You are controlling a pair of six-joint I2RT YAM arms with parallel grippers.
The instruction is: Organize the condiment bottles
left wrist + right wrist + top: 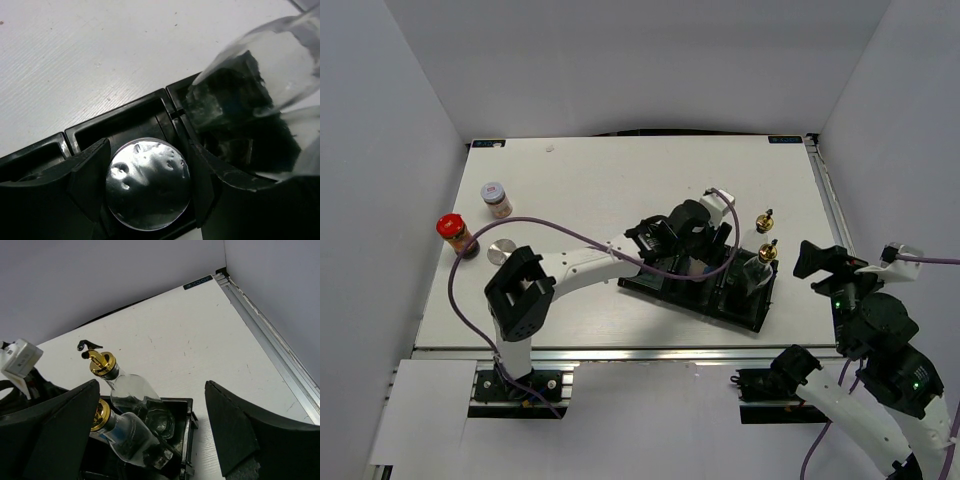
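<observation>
Shaker tip: left gripper (148, 192) is clamped on the silver-capped shaker (148, 184) over the black tray (125, 116), middle compartment, with the glass bottles (131, 389) just beside it. I'd lower it straight and upright and let go only once it's seated. Right gripper (150, 432) is spread apart, off to the side.

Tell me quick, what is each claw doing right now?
Left gripper: closed on the silver-capped shaker.
Right gripper: open, holding nothing.
</observation>
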